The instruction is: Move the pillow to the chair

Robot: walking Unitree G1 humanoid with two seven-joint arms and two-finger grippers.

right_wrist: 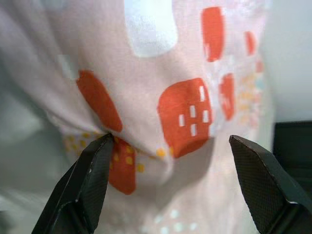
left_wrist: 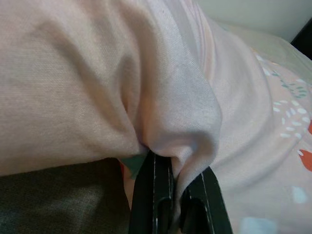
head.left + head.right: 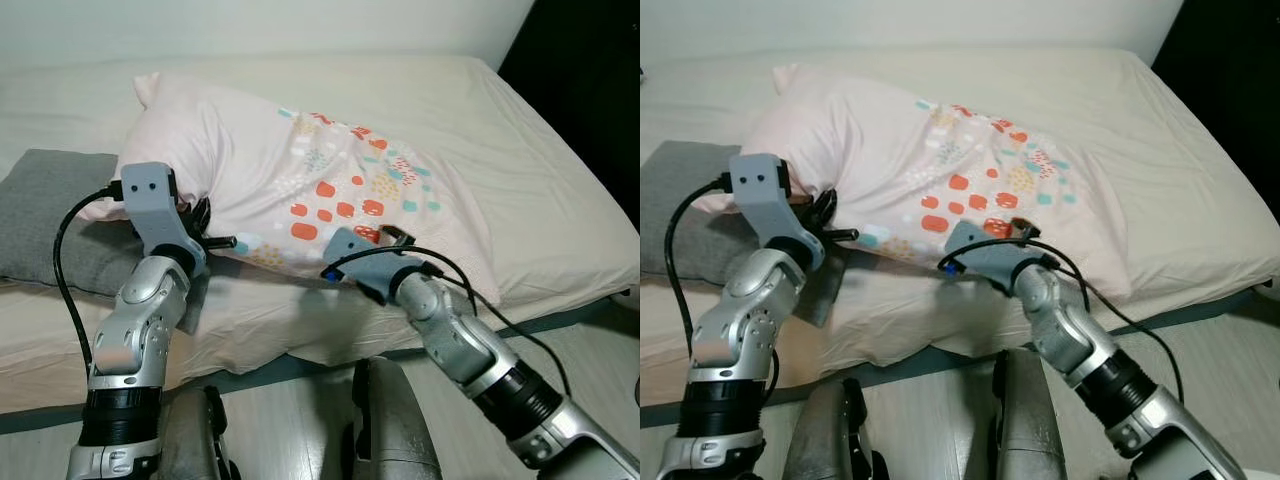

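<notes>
Bed [image 3: 560,190] with a cream sheet spans the scene, its near edge just ahead of the robot.

Pink pillow [image 3: 300,180], printed with orange and teal blocks, lies across the near half of the bed, its left end overlapping a grey cushion [image 3: 50,215]. No chair can be made out here.

Left gripper [image 2: 176,195]: fingers pinched together on a fold of pillow fabric at the left near edge, cloth bunched between them.

Right gripper [image 1: 183,183]: fingers spread wide, one tip touching the patterned cover at the pillow's near right edge, nothing clamped.

Handling, as a judgement: soft, light, bulky; it should sag and drape when lifted. The cover may slide over the filling, so a pinch of cloth alone looks weak. Better to grip deep at both ends, taking filling with fabric.
</notes>
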